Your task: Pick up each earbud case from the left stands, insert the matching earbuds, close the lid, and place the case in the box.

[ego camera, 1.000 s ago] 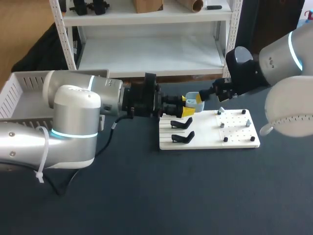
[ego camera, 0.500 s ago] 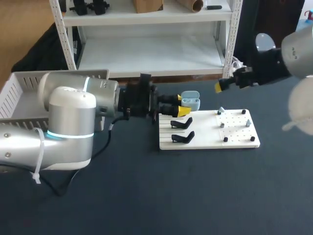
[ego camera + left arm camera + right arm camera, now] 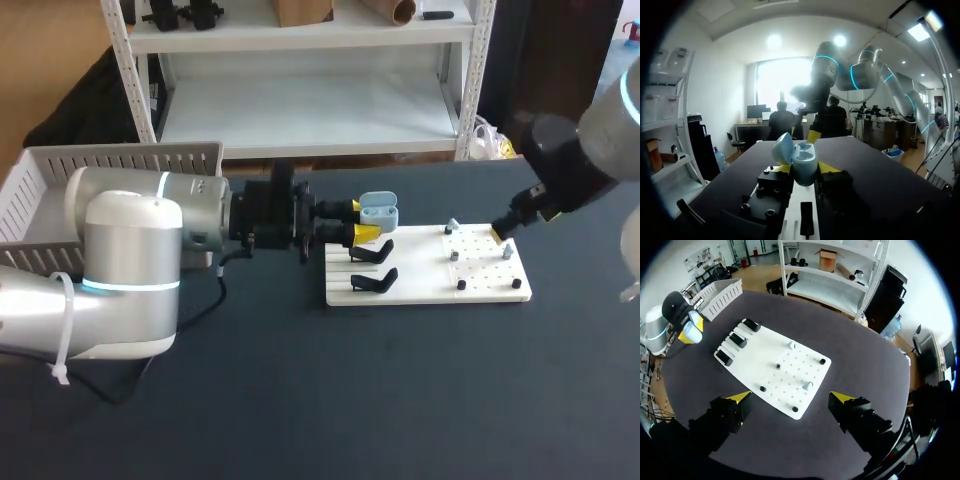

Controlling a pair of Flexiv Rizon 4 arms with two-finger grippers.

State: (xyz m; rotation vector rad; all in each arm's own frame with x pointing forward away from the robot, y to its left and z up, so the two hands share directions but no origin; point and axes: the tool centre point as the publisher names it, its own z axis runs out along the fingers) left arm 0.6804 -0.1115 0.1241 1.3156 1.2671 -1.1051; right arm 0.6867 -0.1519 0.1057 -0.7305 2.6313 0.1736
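Centre of your head view: earbud case (image 3: pixel 378 210), smooth pale-blue plastic with slight sheen. Below it, the white board (image 3: pixel 420 280) looks matt. Your table (image 3: pixel 300 400) is dark and matt; left arm shell (image 3: pixel 130 250), glossy silver.

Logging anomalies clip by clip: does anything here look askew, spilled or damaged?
Nothing stands out. The open earbud case sits squarely between the fingers of the left gripper, the white board lies flat with its black stands in place, and the right gripper hangs open above it.

case (image 3: pixel 378 211) in left claw (image 3: pixel 362 220) | stands (image 3: pixel 372 252) on board's (image 3: pixel 480 275) left | box (image 3: pixel 120 155) far left
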